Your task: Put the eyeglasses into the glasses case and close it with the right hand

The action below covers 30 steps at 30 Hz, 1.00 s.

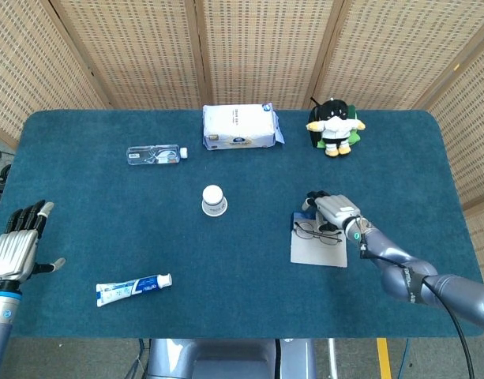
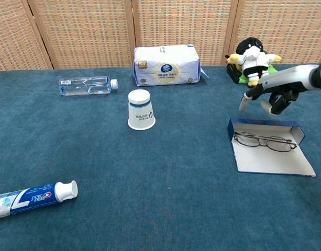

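The glasses case (image 1: 318,253) (image 2: 273,160) lies open on the blue cloth at the right, its white lid flat toward the front and a low blue wall at the back. The eyeglasses (image 1: 317,233) (image 2: 265,141) lie folded inside, along that wall. My right hand (image 1: 331,209) (image 2: 273,97) hovers just behind and above the back wall, thumb stretched left, other fingers bent, holding nothing. In the chest view a gap shows between it and the case. My left hand (image 1: 16,245) hovers above the table's left edge with fingers spread.
A plush toy (image 2: 252,61) sits close behind the right hand. A tissue pack (image 2: 165,65) and a water bottle (image 2: 86,85) lie at the back. A paper cup (image 2: 141,109) stands mid-table, and a toothpaste tube (image 2: 32,198) lies front left.
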Tool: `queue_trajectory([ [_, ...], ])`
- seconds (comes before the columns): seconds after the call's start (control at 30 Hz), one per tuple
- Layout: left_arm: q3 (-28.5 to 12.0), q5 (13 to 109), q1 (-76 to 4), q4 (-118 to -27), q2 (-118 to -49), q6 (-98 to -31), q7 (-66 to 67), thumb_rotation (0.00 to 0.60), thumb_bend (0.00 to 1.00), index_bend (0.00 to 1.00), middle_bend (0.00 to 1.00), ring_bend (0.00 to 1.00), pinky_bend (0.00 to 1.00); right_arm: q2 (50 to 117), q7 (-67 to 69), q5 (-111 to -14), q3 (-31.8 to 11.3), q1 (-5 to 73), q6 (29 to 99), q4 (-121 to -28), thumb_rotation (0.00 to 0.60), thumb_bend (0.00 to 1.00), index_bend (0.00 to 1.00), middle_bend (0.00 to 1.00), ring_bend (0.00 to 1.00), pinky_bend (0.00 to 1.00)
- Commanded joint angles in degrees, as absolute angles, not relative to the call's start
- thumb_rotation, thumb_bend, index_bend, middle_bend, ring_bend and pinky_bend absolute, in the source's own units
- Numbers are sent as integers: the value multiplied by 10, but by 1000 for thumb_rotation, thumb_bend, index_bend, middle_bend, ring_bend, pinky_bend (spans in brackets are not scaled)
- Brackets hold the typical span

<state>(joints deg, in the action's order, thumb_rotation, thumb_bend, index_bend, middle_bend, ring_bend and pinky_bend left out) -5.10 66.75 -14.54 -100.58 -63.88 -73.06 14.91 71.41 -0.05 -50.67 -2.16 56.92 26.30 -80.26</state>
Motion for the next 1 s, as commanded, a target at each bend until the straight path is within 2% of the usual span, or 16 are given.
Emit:
queue_trajectory([
  [0.03,-51,669,-144,-1006,-638,-733,148,600,0,0,0,0,0,717,-16,-606,-23,510,398,-832,600,189,137,0,0,172],
  [0.07,-51,668,-144,-1006,-638,-733,147,600,0,0,0,0,0,724,-37,-663,-15,479,486,-829,600,152,137,0,0,171],
  [0.13,-51,668,-144,-1006,-638,-732,147,600,0,0,0,0,0,749,-37,-737,4,431,591,-807,600,110,136,0,0,170],
  [0.33,-50,667,-146,-1004,-641,-728,150,600,0,0,0,0,0,799,-34,-836,35,372,705,-726,600,105,136,0,0,170],
  [0.63,-51,665,-147,-1003,-643,-728,155,600,0,0,0,0,0,838,-29,-897,60,328,748,-671,600,145,147,0,0,170],
  [1.0,-50,664,-147,-1002,-646,-728,159,600,0,0,0,0,0,871,-39,-932,69,313,731,-643,600,252,187,0,0,170],
])
